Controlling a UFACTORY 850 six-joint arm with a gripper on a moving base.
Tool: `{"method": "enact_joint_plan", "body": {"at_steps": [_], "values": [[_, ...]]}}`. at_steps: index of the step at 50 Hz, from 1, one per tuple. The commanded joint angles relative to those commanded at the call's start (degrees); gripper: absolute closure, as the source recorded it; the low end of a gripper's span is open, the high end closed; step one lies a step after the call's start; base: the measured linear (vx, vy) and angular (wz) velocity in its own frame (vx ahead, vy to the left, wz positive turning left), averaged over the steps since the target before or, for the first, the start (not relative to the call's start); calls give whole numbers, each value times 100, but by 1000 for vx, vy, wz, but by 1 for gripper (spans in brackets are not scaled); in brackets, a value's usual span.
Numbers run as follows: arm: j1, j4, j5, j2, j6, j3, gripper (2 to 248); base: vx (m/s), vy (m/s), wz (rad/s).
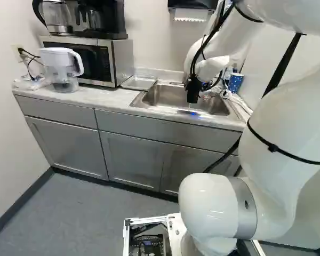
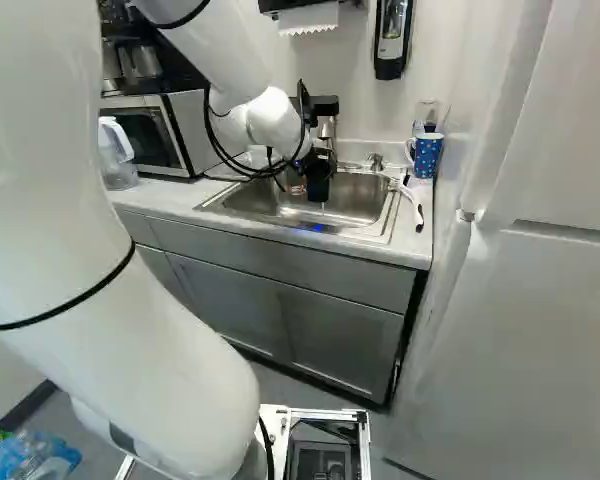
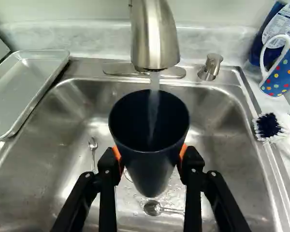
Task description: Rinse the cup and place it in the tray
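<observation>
Shiny steel sink (image 3: 232, 145); tool (image 2: 318, 176) clamped on dark tapered cup (image 3: 152, 169), water (image 3: 154, 94) streaming in.

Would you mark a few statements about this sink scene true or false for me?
1. The black two-fingered hand grips the dark tapered cup. True.
2. Water from the brushed-metal faucet misses the cup. False: it runs into it.
3. The shallow silver metal tray lies inside the steel sink basin. False: it lies beside the basin.
4. A metal spoon lies in the basin. True.
</observation>
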Motion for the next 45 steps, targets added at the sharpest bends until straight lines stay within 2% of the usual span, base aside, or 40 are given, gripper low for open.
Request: {"method": "enact_joint_plan", "body": {"at_steps": [27,45], "values": [[-74,0,30,-156,0,-116,126,0,0,0],[-74,0,458,-362,0,-100,126,0,0,0]]}}
